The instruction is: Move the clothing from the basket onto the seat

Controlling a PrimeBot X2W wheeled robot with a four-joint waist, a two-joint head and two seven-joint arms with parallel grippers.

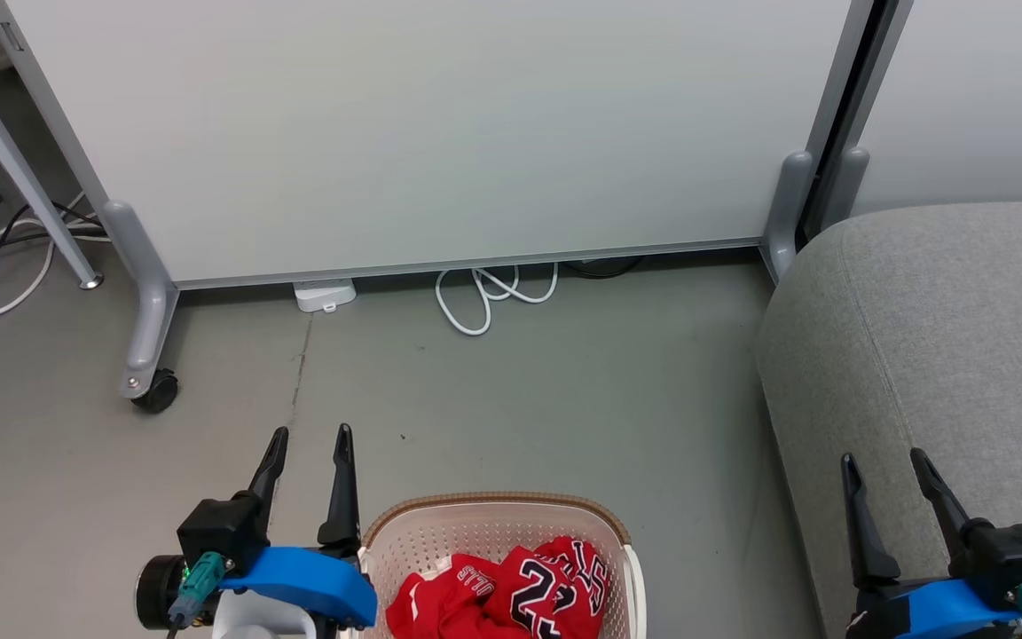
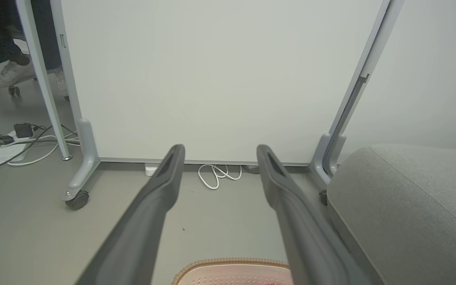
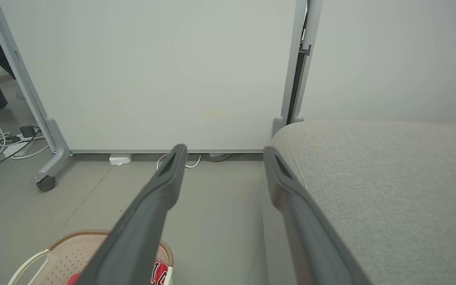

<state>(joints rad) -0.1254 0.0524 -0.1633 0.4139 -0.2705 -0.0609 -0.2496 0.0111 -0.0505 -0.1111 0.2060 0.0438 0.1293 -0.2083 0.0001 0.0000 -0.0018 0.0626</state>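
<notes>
Red clothing with black and white numerals lies crumpled in the cream perforated basket at the bottom centre of the head view. The basket's brown rim shows at the left wrist view's bottom edge, and the basket with a bit of red clothing sits low left in the right wrist view. The grey seat fills the right side. My left gripper hovers open just left of the basket. My right gripper is open above the seat's front edge. Both hold nothing.
A white partition on wheeled grey feet stands behind. A white cable coil and a power block lie at its base. More cables lie far left. A person's shoes show beyond the partition.
</notes>
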